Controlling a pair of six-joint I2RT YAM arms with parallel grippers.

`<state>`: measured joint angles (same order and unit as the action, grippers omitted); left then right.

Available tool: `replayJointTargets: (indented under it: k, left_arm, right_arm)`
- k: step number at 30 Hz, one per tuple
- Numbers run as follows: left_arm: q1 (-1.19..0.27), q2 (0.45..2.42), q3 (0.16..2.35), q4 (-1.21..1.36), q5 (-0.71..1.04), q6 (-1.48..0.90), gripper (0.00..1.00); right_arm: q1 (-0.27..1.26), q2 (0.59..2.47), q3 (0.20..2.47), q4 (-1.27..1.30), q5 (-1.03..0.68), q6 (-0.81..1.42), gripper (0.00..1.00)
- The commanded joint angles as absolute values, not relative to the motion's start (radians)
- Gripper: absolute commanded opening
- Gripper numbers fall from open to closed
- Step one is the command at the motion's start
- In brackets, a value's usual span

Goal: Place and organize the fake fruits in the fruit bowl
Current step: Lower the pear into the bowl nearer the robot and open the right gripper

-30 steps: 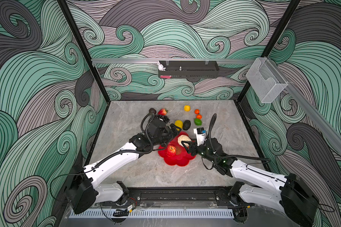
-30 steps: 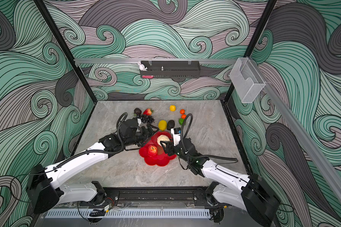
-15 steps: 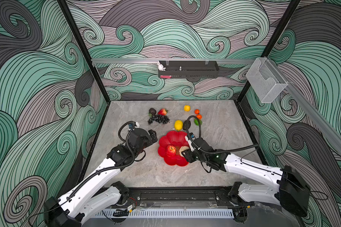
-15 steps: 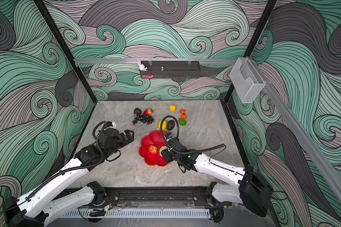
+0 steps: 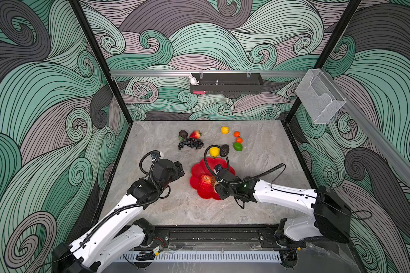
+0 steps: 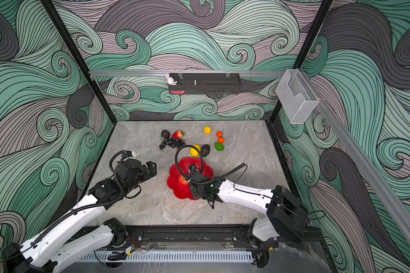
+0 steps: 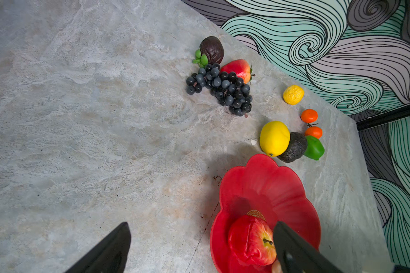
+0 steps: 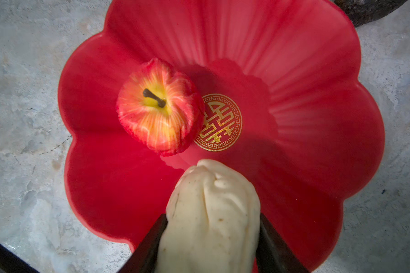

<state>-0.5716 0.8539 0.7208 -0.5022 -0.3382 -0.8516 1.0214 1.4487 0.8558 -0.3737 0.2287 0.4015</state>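
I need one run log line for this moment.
left gripper: open, empty | right gripper: shut on pear at fruit bowl | apple: in bowl | other fruits: on table

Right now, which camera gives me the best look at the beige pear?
The right wrist view: the beige pear fills the foreground, gripped by the right gripper over the fruit bowl. In both top views the right arm hides nearly all of it. The left wrist view catches only a pale sliver at its edge.
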Motion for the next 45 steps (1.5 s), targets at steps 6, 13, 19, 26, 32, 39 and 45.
replayJointTargets:
  k: [6,13,19,26,32,39,45]
  left_arm:
    - [-0.551,0.836,0.700,-0.520,-0.363,-0.831,0.96]
    - [-0.542,0.830,0.694,-0.530,-0.362,-0.825,0.96]
    - [-0.532,0.815,0.687,-0.532,-0.370,-0.818,0.96]
    - [-0.527,0.812,0.673,-0.518,-0.371,-0.812,0.96]
    - [-0.522,0.822,0.670,-0.518,-0.373,-0.808,0.96]
    - [-0.517,0.825,0.664,-0.512,-0.374,-0.808,0.96]
    - [-0.514,0.831,0.666,-0.509,-0.371,-0.802,0.96]
  right_arm:
    - [1.035,1.536,0.920,-0.379,0.282,0.440,0.48]
    - [1.057,1.600,0.954,-0.384,0.337,0.484,0.52]
    - [1.062,1.606,0.953,-0.393,0.323,0.500,0.62]
    - [1.063,1.601,0.945,-0.402,0.282,0.507,0.70]
    - [1.063,1.576,0.943,-0.419,0.259,0.510,0.79]
    - [1.064,1.552,0.940,-0.439,0.268,0.521,0.79]
    - [1.063,1.533,0.939,-0.450,0.270,0.525,0.82]
